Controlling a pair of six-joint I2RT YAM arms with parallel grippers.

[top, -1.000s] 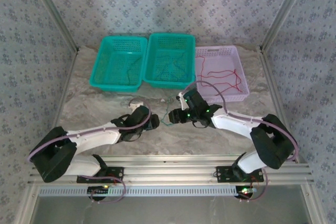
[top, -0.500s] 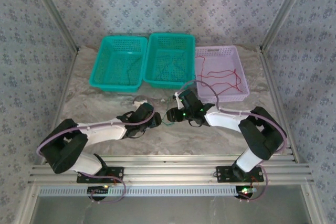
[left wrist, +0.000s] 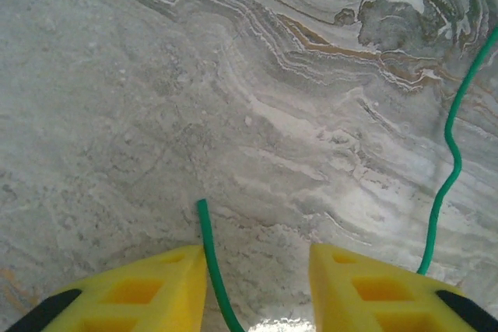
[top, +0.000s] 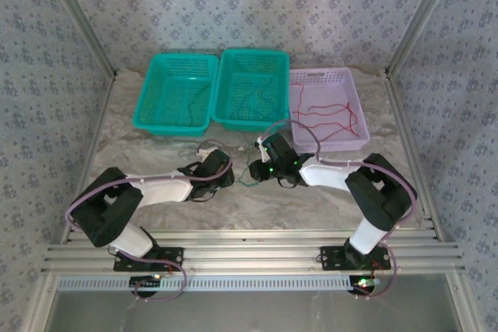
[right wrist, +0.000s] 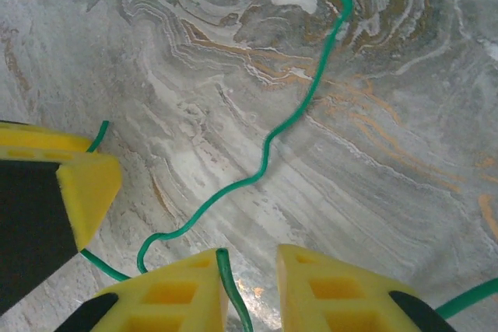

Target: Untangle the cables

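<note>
1. Wire of this kind, judging by the green cable (right wrist: pixel 268 145), should be very light, limp and a few millimetres thick. It will likely slide out of a loose pinch, and it keeps its small kinks.
2. Best hold, in my judgement: close to a free end, so the rest can trail without dragging a loop along.
3. That green cable lies wavy on the marble tabletop (top: pixel 311 200), at lower centre of the top view between the 2 arms.
4. Left fingers (left wrist: pixel 366 285) stand apart. 1 cable end lies in the gap, against the inner face of the finger at lower left of the left wrist frame, not pinched.
5. Right fingers (right wrist: pixel 327 289) stand apart by a narrow gap. Another cable end rises beside the finger at bottom centre of the right wrist frame, and I see no clamp on it.
6. At the top of the tabletop, 3 baskets sit in a row:
   - The left teal basket (top: pixel 148 106) holds 1 dark thin cable (top: pixel 194 103).
   - The middle teal basket (top: pixel 222 91) holds thin dark cables (top: pixel 253 103), too fine to count.
   - The lilac basket (top: pixel 354 103) holds a red cable (top: pixel 327 110) in loose loops.
</note>
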